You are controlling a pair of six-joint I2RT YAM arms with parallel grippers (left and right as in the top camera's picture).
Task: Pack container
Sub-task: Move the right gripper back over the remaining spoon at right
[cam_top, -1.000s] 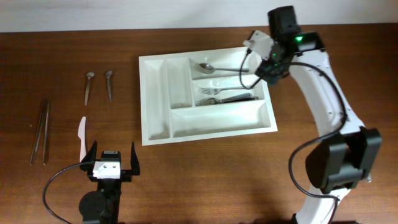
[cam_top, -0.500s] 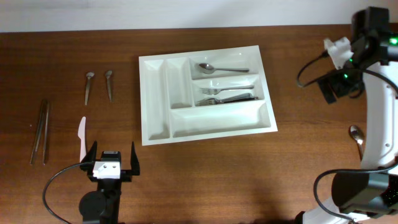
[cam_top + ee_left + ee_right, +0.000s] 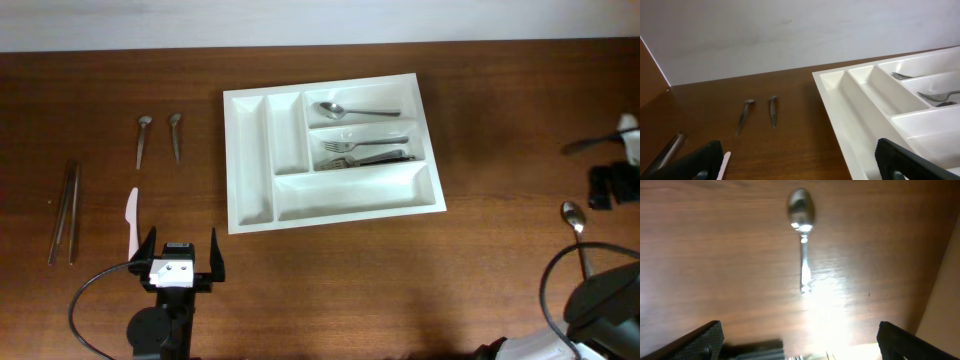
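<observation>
Overhead, your large white rectangular plastic cutlery tray [image 3: 350,190] lies at centre, far and right of the wide-open left gripper [image 3: 182,252], well left of the right gripper [image 3: 799,330], also spread wide.

White container [image 3: 252,160], flat mid-table, partly filled

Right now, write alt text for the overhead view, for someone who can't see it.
A white five-compartment cutlery tray sits on a wooden table, holding a spoon in its top crosswise slot and forks in the middle one. Loose cutlery lies to its left, a lone spoon at far right. The left arm is at the bottom edge, jaws open.
</observation>
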